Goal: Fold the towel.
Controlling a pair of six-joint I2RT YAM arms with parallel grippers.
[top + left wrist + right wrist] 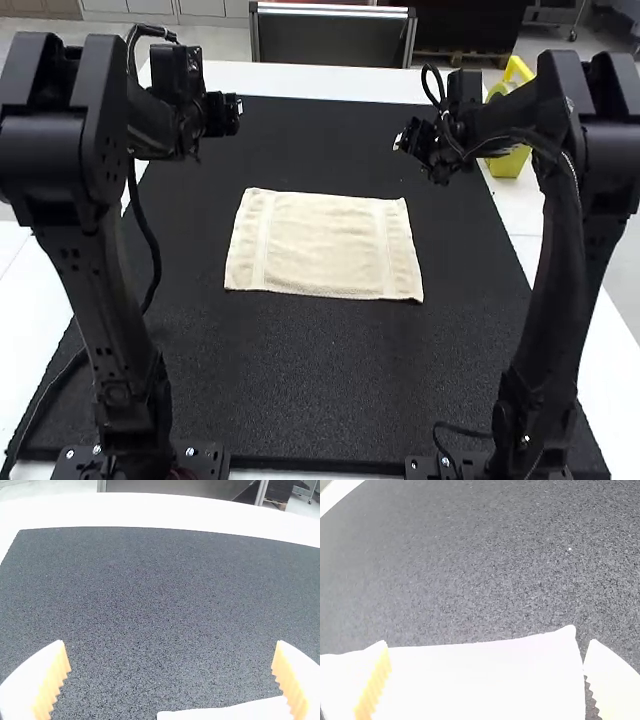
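we see the cream towel [325, 245] lying spread flat around the middle of the black mat [320, 390], its long edges towards the mat's near and far edges and a woven band running beside each short end. beyond its far left corner, above the mat and towards the far edge, we find the left gripper [235, 113]; its ribbed fingers stand wide apart, and it has hold of nothing. our right gripper [405, 143] is over the mat too, beyond the towel's far right corner, with its fingers also well apart and nothing gripped; in its wrist view we can see the towel's pale cloth between them. the left arm [125, 330] and right arm [570, 290] stand at the near corners of the mat. farther out, on the white bench [330, 80] past the mat's right edge, we have a yellow object [515, 160], partly behind the right arm
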